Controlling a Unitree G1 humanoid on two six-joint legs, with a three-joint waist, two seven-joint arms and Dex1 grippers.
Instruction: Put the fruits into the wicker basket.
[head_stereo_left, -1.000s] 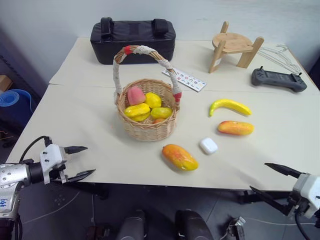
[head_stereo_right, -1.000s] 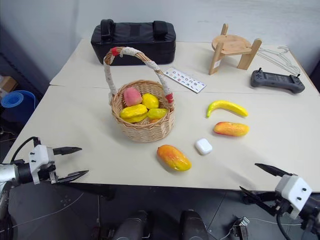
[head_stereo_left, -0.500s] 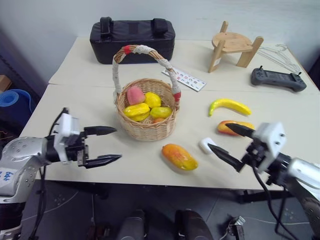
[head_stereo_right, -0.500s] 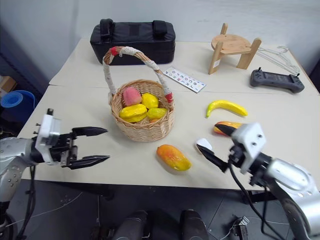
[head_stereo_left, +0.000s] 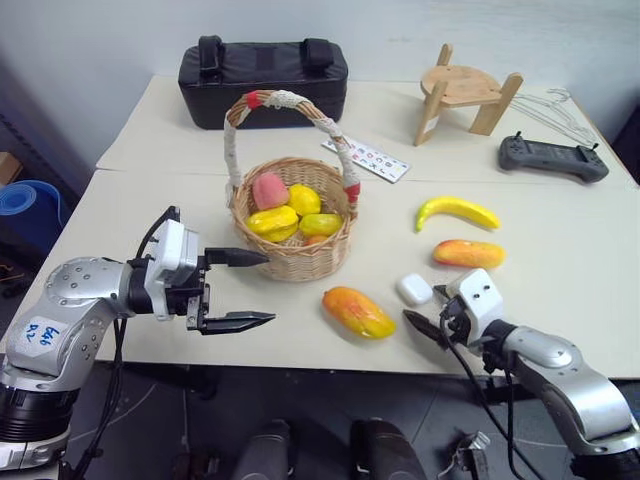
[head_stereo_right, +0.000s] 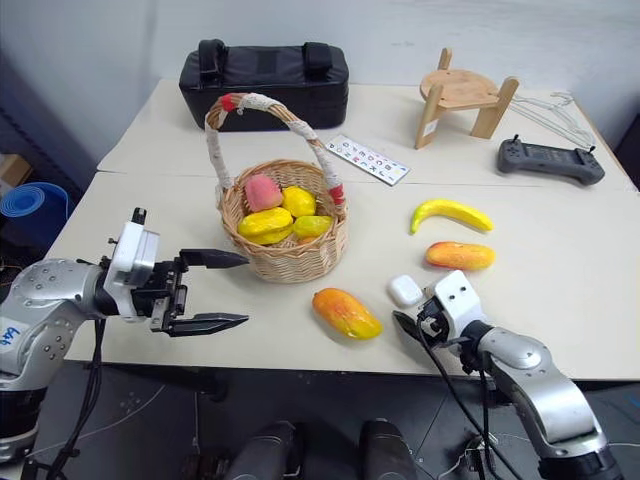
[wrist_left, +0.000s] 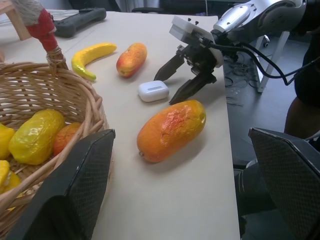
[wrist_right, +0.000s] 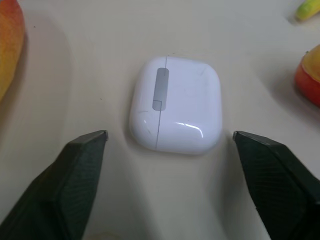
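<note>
The wicker basket (head_stereo_left: 292, 262) stands mid-table with several toy fruits (head_stereo_left: 275, 220) inside. On the table to its right lie a near mango (head_stereo_left: 358, 312), a banana (head_stereo_left: 458, 211) and a far mango (head_stereo_left: 470, 253). My left gripper (head_stereo_left: 250, 289) hovers open and empty to the left of the basket, pointing right at the near mango (wrist_left: 171, 129). At the table's front edge my right gripper (head_stereo_left: 424, 312) is open. Its fingertips reach either side of a small white case (wrist_right: 175, 111), just right of the near mango.
A black bag (head_stereo_left: 263, 68) sits at the back behind the basket. A wooden stand (head_stereo_left: 462, 90), wire hangers (head_stereo_left: 556, 106) and a dark controller (head_stereo_left: 553, 157) are at the back right. A printed card strip (head_stereo_left: 367, 158) lies behind the basket.
My right gripper rose from below the table edge and swung forward and left to the white case, its jaws narrowing a little. My left gripper moved right and up toward the basket, then held.
</note>
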